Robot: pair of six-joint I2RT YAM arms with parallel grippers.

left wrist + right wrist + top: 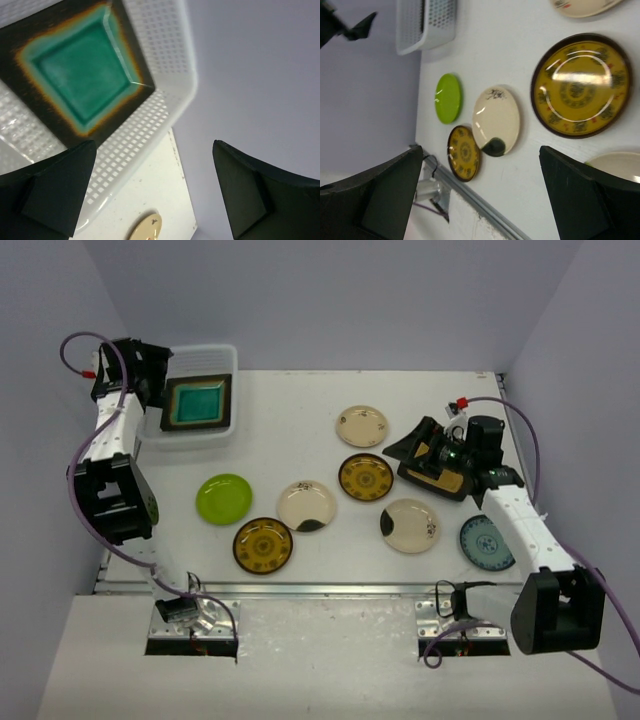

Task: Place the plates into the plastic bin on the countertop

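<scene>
Desk [290, 405]: off-white, with a metal rail along the front edge.

Plastic bin [205, 350]: sits in the far-left corner of the desk. The teal square plate [196, 402] lies flat inside it and covers most of the floor.

Left fingers [55, 192]: spread wide with nothing between them. In the top view they are at the bin's left rim, toward its far end. In the wrist view the teal plate lies ahead, off toward the left-hand finger. One rounded corner of the bin reaches into the gap. The fingers are clear of the plate; contact with the rim cannot be told.

Right fingers [385, 197]: spread wide and holding nothing. In the top view they are over the mustard square plate [447, 478], which lies toward the right edge at mid-depth. The arm hides most of that plate, so contact cannot be told.

Other plates, all flat on the desk:
- cream plate [362, 425], centre, toward the far edge
- brown-yellow plate [366, 477], just in front of it
- blotched cream plate [306, 505], centre
- second brown-yellow plate [263, 545], near the front edge; its rim meets the blotched one
- lime-green plate [224, 498], toward the left edge
- second blotched cream plate [410, 525], right of centre
- blue-patterned plate [485, 542], toward the front-right corner, partly under the right arm
</scene>
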